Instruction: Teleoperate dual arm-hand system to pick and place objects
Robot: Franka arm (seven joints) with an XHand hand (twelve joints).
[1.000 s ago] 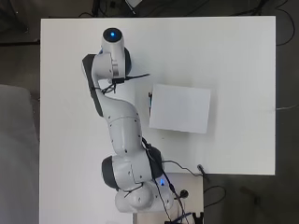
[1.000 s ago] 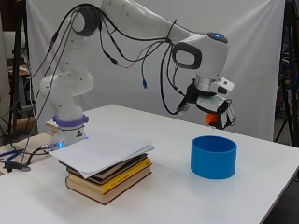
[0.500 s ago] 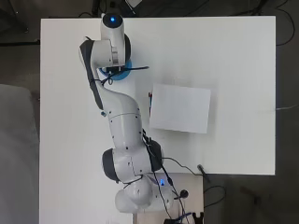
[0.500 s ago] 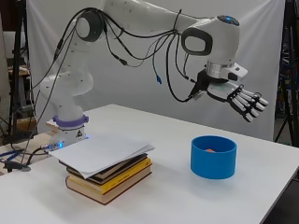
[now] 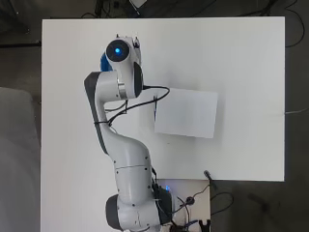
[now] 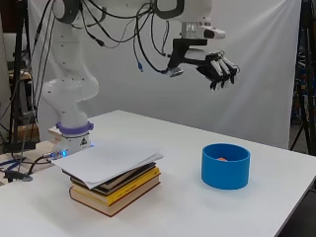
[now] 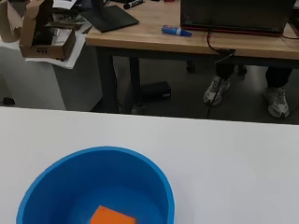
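While the hand hangs high w/ fingers spread, holding nothing, the orange block sits in the blue bowl, maybe flat, right of the books.

Open air separates the raised hand from the blue bowl; the book stack stands well apart across bare white table.

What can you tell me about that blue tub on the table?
The blue tub is a round, open-topped container, plastic by its look, with straight walls. It stands upright on the white table, apart from the stack of books. An orange block lies inside. The hand hovers above it, touching nothing.
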